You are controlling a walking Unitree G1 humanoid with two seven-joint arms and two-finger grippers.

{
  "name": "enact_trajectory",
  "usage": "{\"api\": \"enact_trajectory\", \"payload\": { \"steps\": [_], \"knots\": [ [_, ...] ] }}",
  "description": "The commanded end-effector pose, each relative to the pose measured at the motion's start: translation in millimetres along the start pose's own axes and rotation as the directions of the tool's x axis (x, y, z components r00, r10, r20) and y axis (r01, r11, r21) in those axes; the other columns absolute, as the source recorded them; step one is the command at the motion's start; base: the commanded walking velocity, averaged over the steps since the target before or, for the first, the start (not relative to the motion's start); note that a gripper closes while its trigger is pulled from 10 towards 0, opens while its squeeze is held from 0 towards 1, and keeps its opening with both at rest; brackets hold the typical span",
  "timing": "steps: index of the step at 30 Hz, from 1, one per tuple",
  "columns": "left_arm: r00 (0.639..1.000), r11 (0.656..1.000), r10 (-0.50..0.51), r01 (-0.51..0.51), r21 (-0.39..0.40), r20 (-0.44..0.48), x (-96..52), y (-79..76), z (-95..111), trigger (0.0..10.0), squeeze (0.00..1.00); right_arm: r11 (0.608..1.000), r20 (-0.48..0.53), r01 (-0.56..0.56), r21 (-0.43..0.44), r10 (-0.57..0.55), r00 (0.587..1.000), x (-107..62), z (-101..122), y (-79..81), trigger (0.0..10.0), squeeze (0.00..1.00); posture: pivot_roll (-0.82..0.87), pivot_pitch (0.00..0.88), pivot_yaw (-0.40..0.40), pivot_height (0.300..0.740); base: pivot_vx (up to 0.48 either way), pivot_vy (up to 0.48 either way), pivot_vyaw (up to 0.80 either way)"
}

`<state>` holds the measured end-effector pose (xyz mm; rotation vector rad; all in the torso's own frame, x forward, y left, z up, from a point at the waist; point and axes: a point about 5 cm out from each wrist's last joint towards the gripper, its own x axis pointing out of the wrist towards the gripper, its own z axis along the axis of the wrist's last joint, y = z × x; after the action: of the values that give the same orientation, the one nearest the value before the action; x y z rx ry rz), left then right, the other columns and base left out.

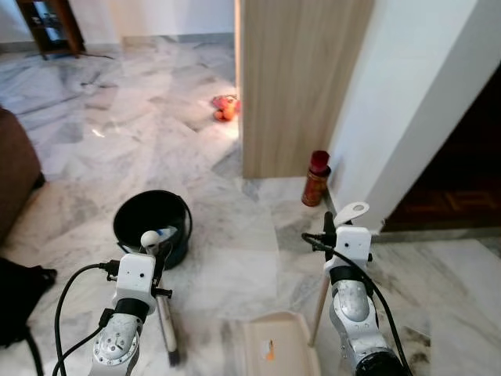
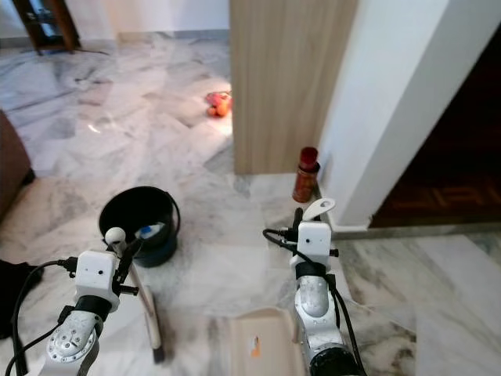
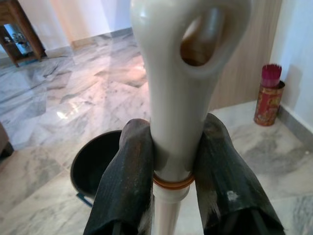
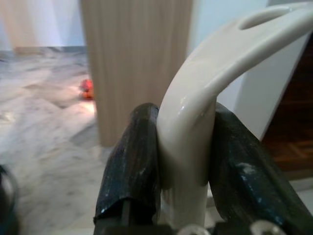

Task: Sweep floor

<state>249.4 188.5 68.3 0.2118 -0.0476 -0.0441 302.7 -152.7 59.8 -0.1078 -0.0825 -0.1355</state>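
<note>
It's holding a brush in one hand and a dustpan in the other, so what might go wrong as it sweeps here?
The left hand grips the broom handle near its top, so the brush end may swing into the black bucket beside it. The right hand holds the dustpan by its long handle; turning could knock over the red canister by the wall.

Glossy grey-veined marble floor, a light wood panel beside a white wall.

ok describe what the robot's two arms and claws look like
Both arms are silver metal with rounded joints, each capped by a white boxy wrist block, with black cables looping beside them. The left claw and right claw each have two long black fingers with scuffed, worn surfaces.
</note>
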Motion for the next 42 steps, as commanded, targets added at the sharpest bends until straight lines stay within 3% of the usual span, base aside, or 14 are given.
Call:
{"api": "enact_trajectory", "payload": {
  "steps": [1, 42],
  "knots": [
    [1.0, 1.0, 0.01, -0.01, 0.027, 0.002, -1.0, 5.0, 0.6, 10.0, 0.0, 1.0, 0.011, -0.015, -0.003, 0.015, 1.0, 2.1, 3.2, 5.1, 10.0, 0.0, 0.19, 0.056, 0.005, 0.74, 0.0, 0.0, -0.8],
    [1.0, 0.999, -0.003, 0.003, 0.037, 0.022, 5.6, 5.4, 2.9, 10.0, 0.0, 1.0, 0.007, 0.005, -0.002, -0.005, 1.0, 1.2, 1.1, 3.2, 10.0, 0.0, 0.18, 0.0, 0.005, 0.74, 0.0, 0.0, -0.8]
  ]
}}
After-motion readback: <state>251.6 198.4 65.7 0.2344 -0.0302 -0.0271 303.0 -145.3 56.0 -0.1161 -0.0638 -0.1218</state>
